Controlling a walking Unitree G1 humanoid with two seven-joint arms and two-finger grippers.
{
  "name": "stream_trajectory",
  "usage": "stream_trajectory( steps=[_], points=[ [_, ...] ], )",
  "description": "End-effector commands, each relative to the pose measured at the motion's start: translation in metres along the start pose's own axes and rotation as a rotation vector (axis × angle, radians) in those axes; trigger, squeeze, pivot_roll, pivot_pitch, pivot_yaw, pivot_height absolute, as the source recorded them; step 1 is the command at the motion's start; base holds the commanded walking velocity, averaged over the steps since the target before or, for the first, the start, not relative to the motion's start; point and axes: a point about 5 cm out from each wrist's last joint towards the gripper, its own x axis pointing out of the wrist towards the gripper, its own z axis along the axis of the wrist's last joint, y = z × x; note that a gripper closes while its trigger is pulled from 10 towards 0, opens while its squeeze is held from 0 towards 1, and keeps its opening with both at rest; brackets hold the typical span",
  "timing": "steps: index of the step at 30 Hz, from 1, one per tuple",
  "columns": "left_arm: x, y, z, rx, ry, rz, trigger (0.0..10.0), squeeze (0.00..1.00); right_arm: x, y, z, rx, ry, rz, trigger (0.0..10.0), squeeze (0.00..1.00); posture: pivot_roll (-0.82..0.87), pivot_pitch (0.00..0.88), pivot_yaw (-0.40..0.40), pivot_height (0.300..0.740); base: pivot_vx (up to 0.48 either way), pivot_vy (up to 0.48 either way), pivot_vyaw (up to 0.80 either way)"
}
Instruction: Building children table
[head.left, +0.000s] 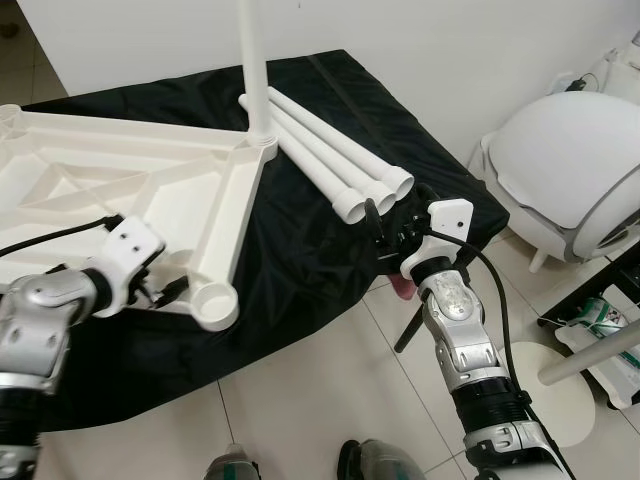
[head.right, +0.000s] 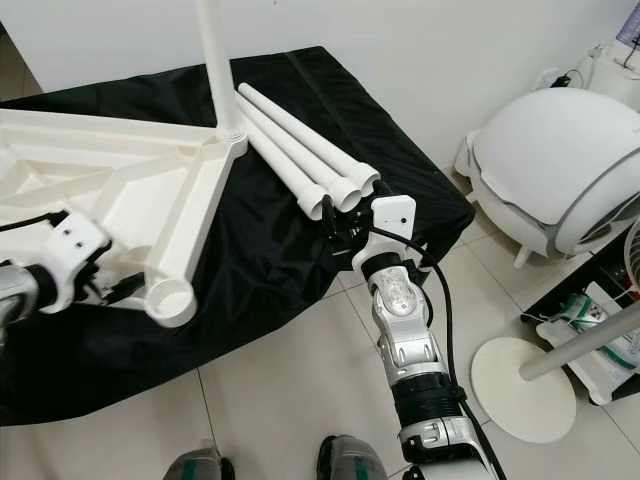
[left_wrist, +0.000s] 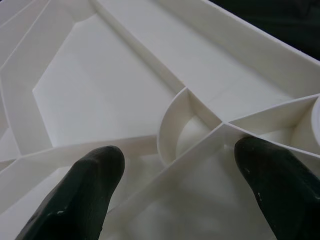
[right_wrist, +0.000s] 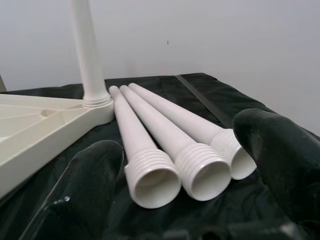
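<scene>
no readable text, no labels, no brand marks, no numbers on anything

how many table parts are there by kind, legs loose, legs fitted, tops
loose legs: 3, side by side on the black cloth
fitted leg: 1, upright in a corner of the top
top: 1, underside up
total: 5
</scene>
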Motion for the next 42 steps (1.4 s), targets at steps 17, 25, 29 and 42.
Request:
stream_trajectory(
  steps=[17, 25, 29, 42],
  points=[
    [0.025, -0.003, -0.021, -0.122, 0.17, -0.091, 10.0, 0.0, -0.01, 0.002, -0.003, -0.01, 0.02, -0.004, 10.0, 0.0, -0.04, 0.034, 0.032, 0.74, 0.0, 0.0, 0.0],
    [0.029, 0.014, -0.026, -0.148, 0.28, -0.061, 10.0, 0.0, -0.01, 0.004, -0.002, -0.015, 0.019, 0.0, 10.0, 0.0, -0.04, 0.034, 0.038, 0.74, 0.0, 0.0, 0.0],
    [0.028, 0.023, -0.027, -0.155, 0.3, -0.031, 8.0, 0.0, -0.011, 0.005, -0.002, -0.017, 0.019, 0.002, 10.0, 0.0, -0.04, 0.039, 0.043, 0.74, 0.0, 0.0, 0.0],
    [0.024, 0.045, -0.017, -0.212, 0.268, 0.069, 0.0, 0.0, -0.012, 0.005, -0.002, -0.021, 0.024, -0.008, 10.0, 0.0, -0.04, 0.054, 0.043, 0.74, 0.0, 0.0, 0.0]
  ],
)
